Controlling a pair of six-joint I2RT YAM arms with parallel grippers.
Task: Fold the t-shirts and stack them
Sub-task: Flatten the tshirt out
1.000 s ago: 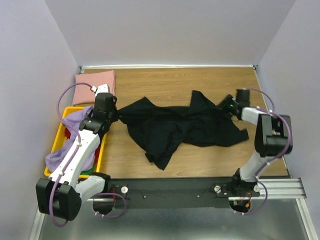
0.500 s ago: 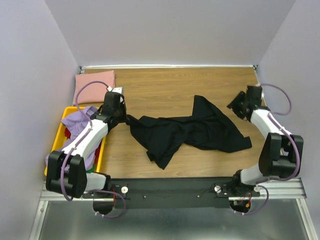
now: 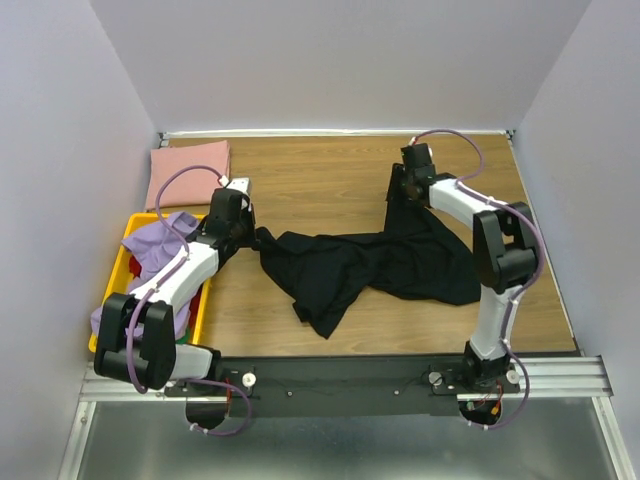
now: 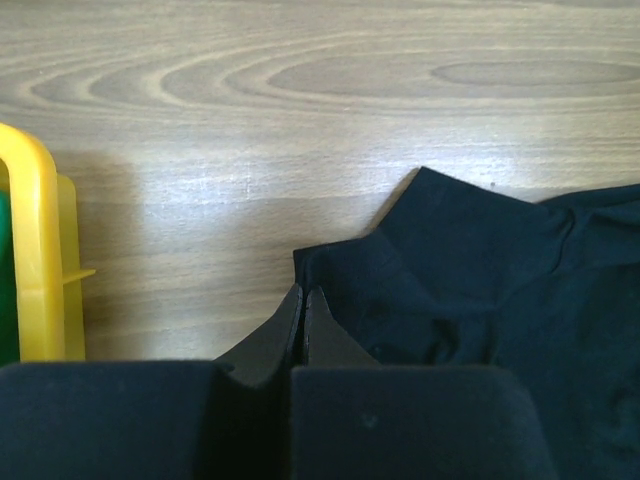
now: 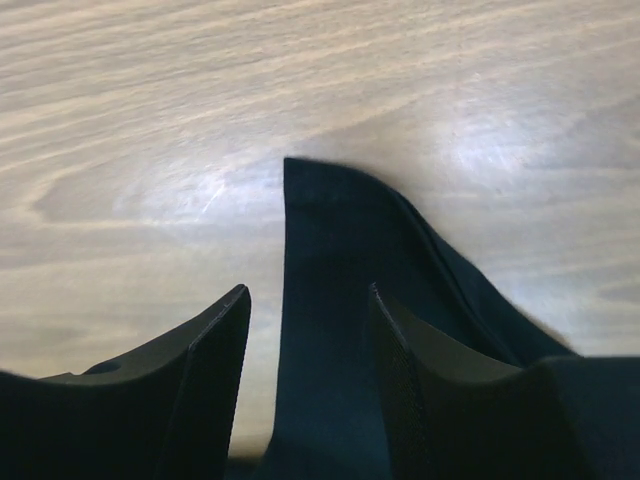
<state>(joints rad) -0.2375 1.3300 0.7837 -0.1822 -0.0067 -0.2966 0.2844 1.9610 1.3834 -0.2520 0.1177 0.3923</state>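
The black t-shirt lies crumpled across the middle of the wooden table. My left gripper is shut at the shirt's left edge, and in the left wrist view the closed fingertips pinch the cloth's corner. My right gripper is open over the shirt's far tip; a strip of black cloth runs between its fingers. The dusty pink t-shirt lies folded at the back left. The lavender t-shirt is heaped in the yellow crate.
The yellow crate's rim is just left of my left gripper. Grey walls close the table's left, back and right. The black rail with the arm bases runs along the near edge.
My right arm swung from the table's right side to the shirt's far tip, jaws open around it. My left gripper moved slightly right, and the shirt bunched inward.
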